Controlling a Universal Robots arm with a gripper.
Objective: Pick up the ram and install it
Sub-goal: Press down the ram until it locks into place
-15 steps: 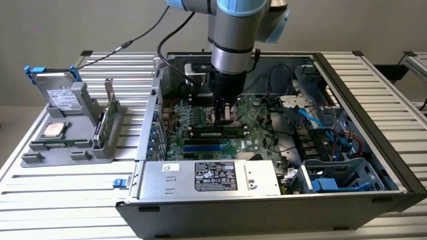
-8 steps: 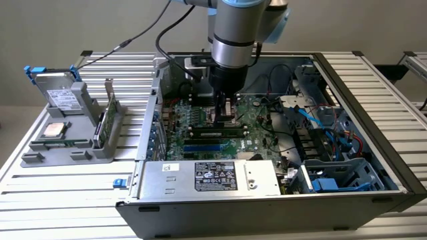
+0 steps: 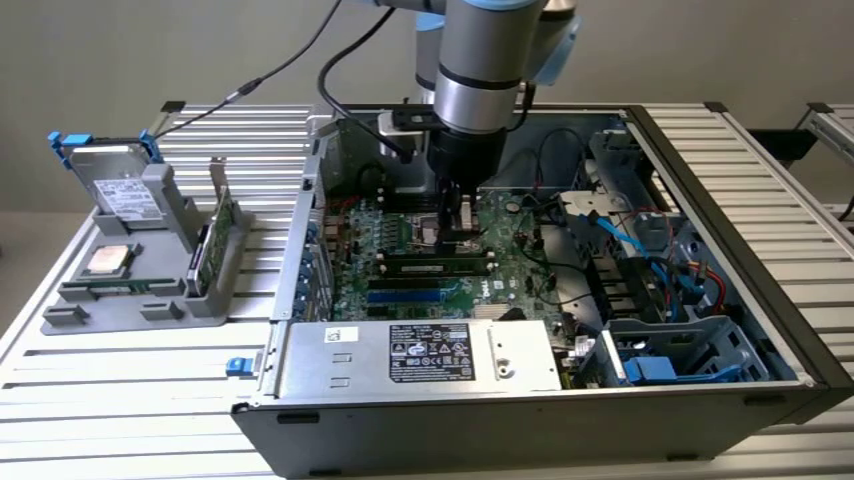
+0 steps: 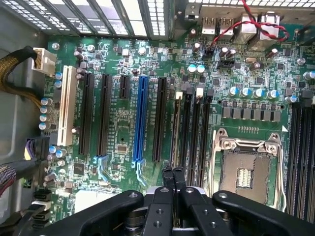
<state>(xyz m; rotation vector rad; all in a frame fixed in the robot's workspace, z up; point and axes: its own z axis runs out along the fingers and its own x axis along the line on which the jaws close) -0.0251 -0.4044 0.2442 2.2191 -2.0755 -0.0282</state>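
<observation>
The ram (image 3: 434, 266), a thin green stick with black chips, stands on edge in a black memory slot on the motherboard (image 3: 514, 215), just in front of the CPU socket (image 3: 441, 232). In the wrist view the ram (image 4: 176, 129) shows edge-on in the slot beside the three bare black slots (image 4: 197, 132). My gripper (image 3: 461, 228) hangs over that part of the board, a little above the stick. Its two black fingertips (image 4: 168, 176) are pressed together, shut with nothing between them, over the near end of the ram.
The open PC case (image 3: 741, 210) encloses the board, with a power supply (image 3: 427, 355) at the front and cables and drive cages on the exterior view's right. A grey fixture (image 3: 80, 310) on the left holds a hard drive (image 3: 118, 185) and a tall green expansion card (image 3: 211, 245).
</observation>
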